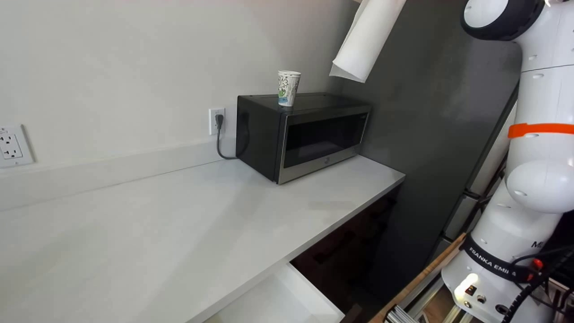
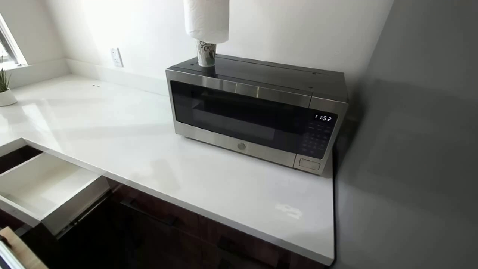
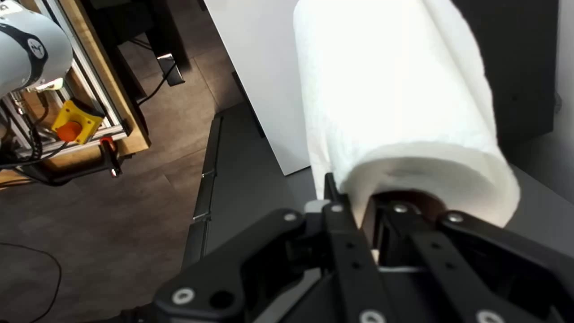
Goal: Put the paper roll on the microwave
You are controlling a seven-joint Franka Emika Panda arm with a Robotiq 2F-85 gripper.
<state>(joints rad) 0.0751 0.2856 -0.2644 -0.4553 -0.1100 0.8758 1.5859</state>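
Note:
The paper roll (image 1: 367, 42) is a white cylinder held tilted in the air, above the microwave's height in an exterior view. Its lower end also shows in an exterior view (image 2: 207, 20), in front of the cup's top. The wrist view shows the roll (image 3: 394, 85) with its hollow end toward me. My gripper (image 3: 356, 202) is shut on the roll's wall, one finger outside and one inside the core. The microwave (image 1: 262, 139) stands on the counter, door shut, and also shows in an exterior view (image 2: 239, 112). The gripper is out of both exterior views.
A patterned paper cup (image 1: 288, 89) stands on the microwave's top near its left front. A tall dark grey panel (image 1: 430, 112) rises beside the microwave. An open white drawer (image 2: 48, 183) juts from the counter (image 2: 209, 186). A black cord (image 1: 219, 139) runs to the outlet.

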